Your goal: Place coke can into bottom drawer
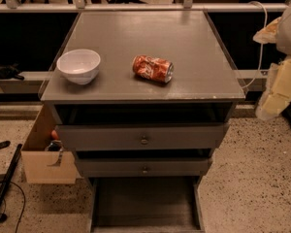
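The coke can [153, 69] lies on its side on the grey tabletop [136, 28], a little right of centre and towards the front edge. Its red-orange skin is dented, and the white lettering on it is too crumpled to read. Its long axis runs roughly left to right, the right end angled slightly towards the front; the silver end that shows points right. A white bowl [79, 65] stands upright to its left, well apart from it. Below the two upper drawers, whose fronts carry small round knobs, the bottom drawer [145, 205] is pulled out, showing its dark floor. The end effector [280, 89] hangs at the right edge, beside the cabinet and apart from the can; it is wide open.
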`<action>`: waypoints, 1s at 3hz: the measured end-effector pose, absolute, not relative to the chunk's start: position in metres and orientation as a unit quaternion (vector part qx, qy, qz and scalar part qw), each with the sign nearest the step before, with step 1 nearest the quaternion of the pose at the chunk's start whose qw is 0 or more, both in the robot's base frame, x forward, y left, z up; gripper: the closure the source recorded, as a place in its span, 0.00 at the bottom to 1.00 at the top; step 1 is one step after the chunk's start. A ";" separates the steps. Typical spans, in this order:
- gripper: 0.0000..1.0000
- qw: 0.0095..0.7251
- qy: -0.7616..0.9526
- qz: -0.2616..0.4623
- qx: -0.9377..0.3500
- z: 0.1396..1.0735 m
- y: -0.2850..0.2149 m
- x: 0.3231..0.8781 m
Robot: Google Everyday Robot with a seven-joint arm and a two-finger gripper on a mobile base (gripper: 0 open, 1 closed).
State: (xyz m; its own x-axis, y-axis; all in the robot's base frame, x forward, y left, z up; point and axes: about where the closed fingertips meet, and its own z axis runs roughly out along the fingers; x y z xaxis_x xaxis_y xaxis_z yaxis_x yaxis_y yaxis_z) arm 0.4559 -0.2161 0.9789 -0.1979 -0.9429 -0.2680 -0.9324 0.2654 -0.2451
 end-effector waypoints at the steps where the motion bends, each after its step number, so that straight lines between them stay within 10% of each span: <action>1: 0.00 0.217 0.753 0.023 -0.621 0.974 -0.216 0.500; 3: 0.00 0.284 0.764 0.082 -0.574 0.956 -0.175 0.589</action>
State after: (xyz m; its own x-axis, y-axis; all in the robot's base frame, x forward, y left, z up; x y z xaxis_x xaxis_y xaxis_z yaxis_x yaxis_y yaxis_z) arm 0.5889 -0.1750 0.9563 -0.1808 -0.8296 -0.5283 -0.9230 0.3287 -0.2002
